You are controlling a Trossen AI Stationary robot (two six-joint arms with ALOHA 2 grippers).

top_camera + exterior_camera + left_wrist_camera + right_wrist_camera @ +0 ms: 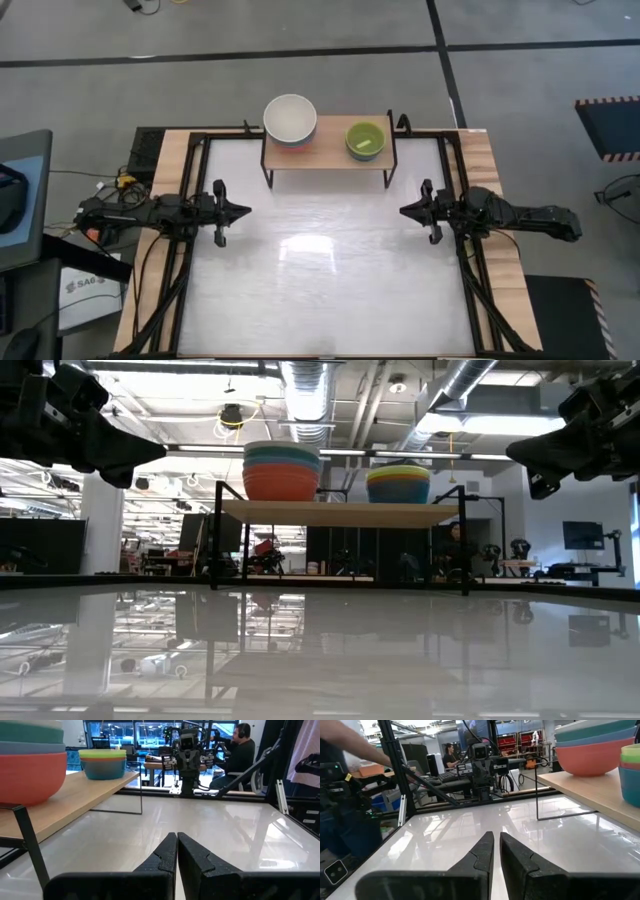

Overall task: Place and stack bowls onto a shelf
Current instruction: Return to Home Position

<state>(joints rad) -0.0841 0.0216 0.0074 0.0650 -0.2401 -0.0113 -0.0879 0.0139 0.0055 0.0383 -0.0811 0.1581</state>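
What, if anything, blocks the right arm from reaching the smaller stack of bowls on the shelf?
Probably nothing. The right gripper hovers slightly open over bare table, and the smaller stack sits at the end of the shelf nearer that arm, open from above.

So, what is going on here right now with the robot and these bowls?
Nothing is being handled right now. All the bowls in view sit on the shelf in two stacks: the larger stack, with a white bowl on top, and the smaller stack beside it. The left gripper is shut and the right gripper slightly open, both empty, held above the table, facing each other. The stacking looks done.
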